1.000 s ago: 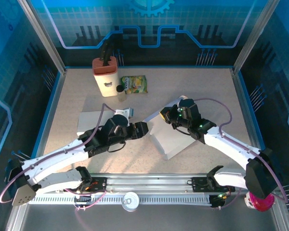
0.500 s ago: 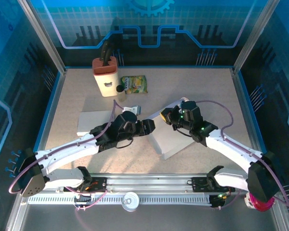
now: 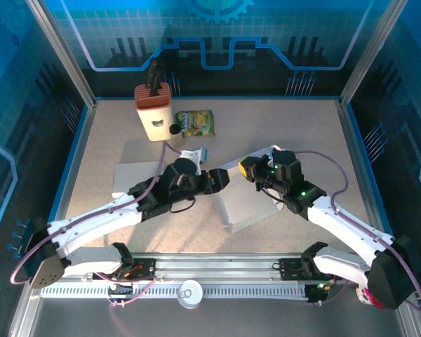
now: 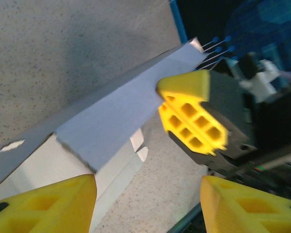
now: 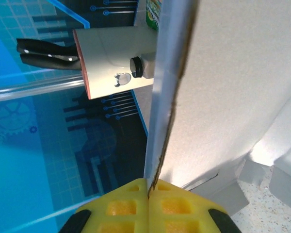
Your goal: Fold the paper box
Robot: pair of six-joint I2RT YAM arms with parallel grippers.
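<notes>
Near the middle of the tabletop (image 3: 302,126), the paper box (image 3: 251,203) sits partly folded between my two arms. My right fingers (image 5: 148,204) are clamped together on the edge of its raised panel (image 4: 116,116), pinching the cardboard. My left fingers (image 3: 222,180) are spread apart just beside the box's left side, facing the right ones and gripping nothing.

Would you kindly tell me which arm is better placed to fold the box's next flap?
Probably left: the left gripper is open beside the paper box, while the right gripper is shut on a raised flap.
</notes>
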